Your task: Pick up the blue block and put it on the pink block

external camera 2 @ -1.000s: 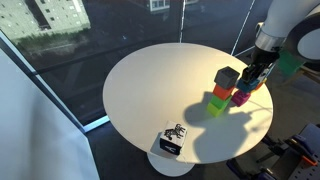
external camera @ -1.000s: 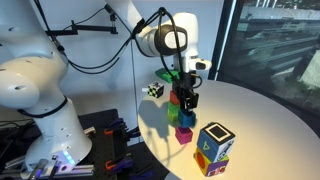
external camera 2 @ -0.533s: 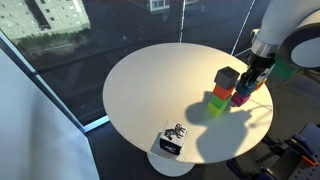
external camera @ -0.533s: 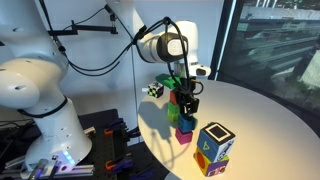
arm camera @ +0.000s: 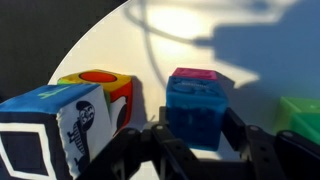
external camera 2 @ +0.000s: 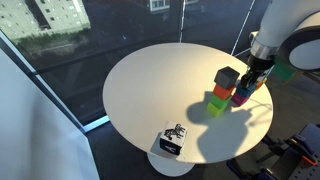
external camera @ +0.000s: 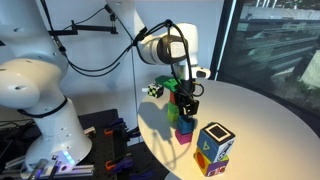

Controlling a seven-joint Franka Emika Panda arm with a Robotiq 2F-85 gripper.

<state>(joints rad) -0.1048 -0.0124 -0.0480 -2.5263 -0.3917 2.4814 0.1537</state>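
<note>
While the gripper [arm camera: 198, 130] clamps the blue block [arm camera: 197, 100] by its sides, the pink block [arm camera: 203, 74] lies directly beneath it, so the coming move is probably straight down; contact is unclear.

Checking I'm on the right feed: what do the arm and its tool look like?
The arm is glossy white, with rounded links and a dark ring at the joint near the wrist. Thin black cables loop beside it. The tool is black, with a green part just above it. In the wrist view its fingers are dark, blurred shapes.
</note>
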